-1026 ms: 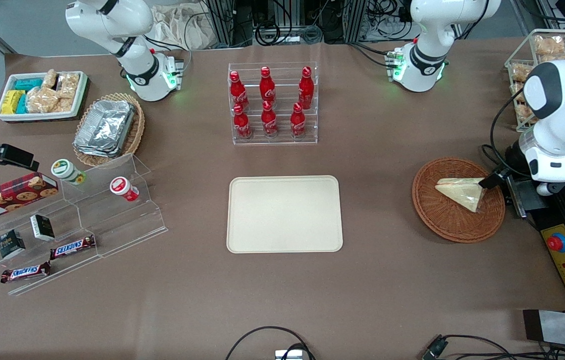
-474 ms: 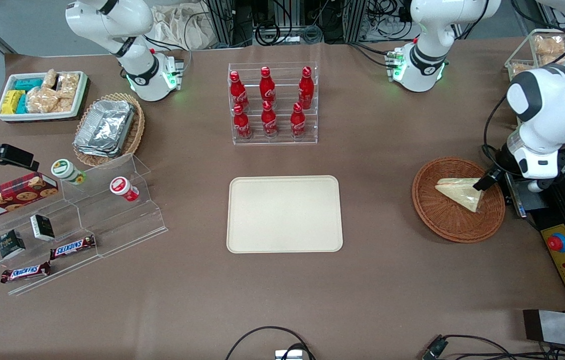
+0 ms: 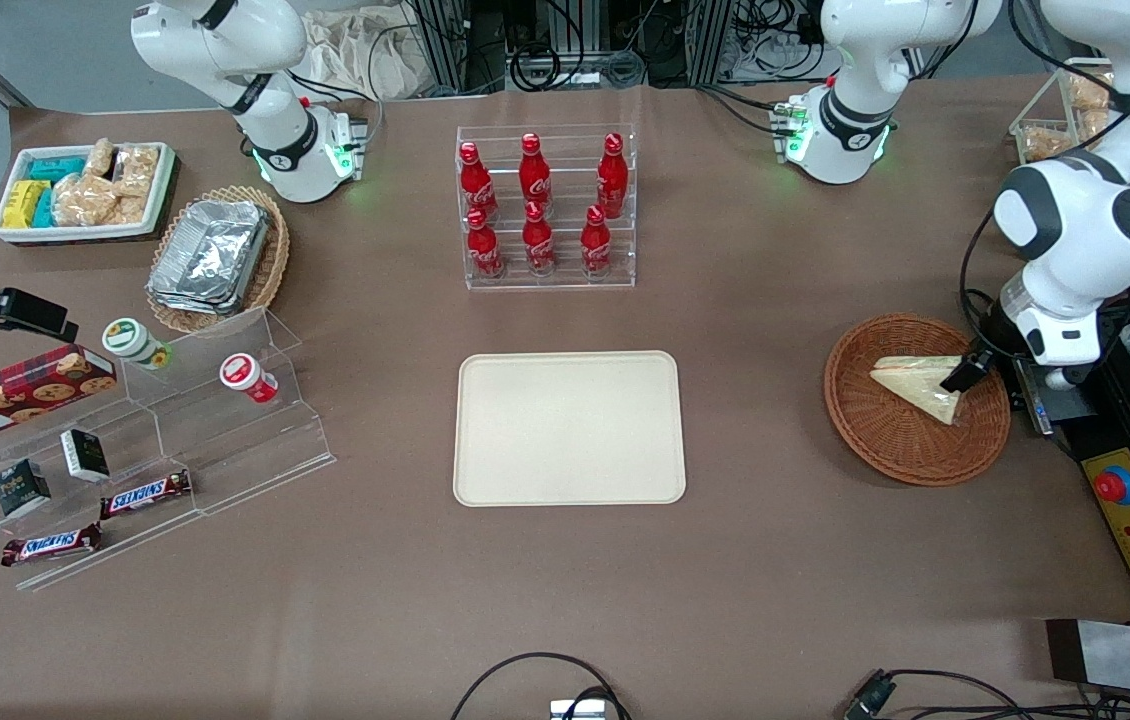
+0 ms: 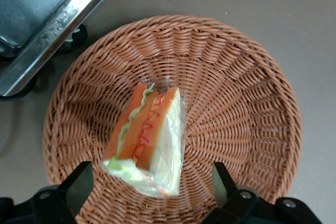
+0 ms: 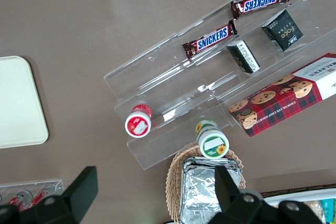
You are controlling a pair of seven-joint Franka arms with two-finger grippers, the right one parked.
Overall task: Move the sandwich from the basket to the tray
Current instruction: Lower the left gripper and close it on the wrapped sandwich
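The sandwich (image 3: 913, 384), a clear-wrapped wedge with orange-red filling, lies in the round reddish-brown wicker basket (image 3: 887, 450) toward the working arm's end of the table. My gripper (image 3: 961, 375) hangs just above the sandwich's wide end, open. In the left wrist view its two black fingers (image 4: 80, 183) stand apart on either side of the sandwich (image 4: 149, 137), with the basket (image 4: 241, 103) beneath, and they grip nothing. The cream tray (image 3: 570, 428) lies bare at the table's middle.
A black control box with a red button (image 3: 1117, 487) and a metal container (image 4: 50, 17) stand close beside the basket. A rack of red bottles (image 3: 545, 210) stands farther from the camera than the tray. Acrylic snack steps (image 3: 145, 440) stand toward the parked arm's end.
My gripper has come down toward the sandwich, shifting only a little over the basket. The sandwich has not moved.
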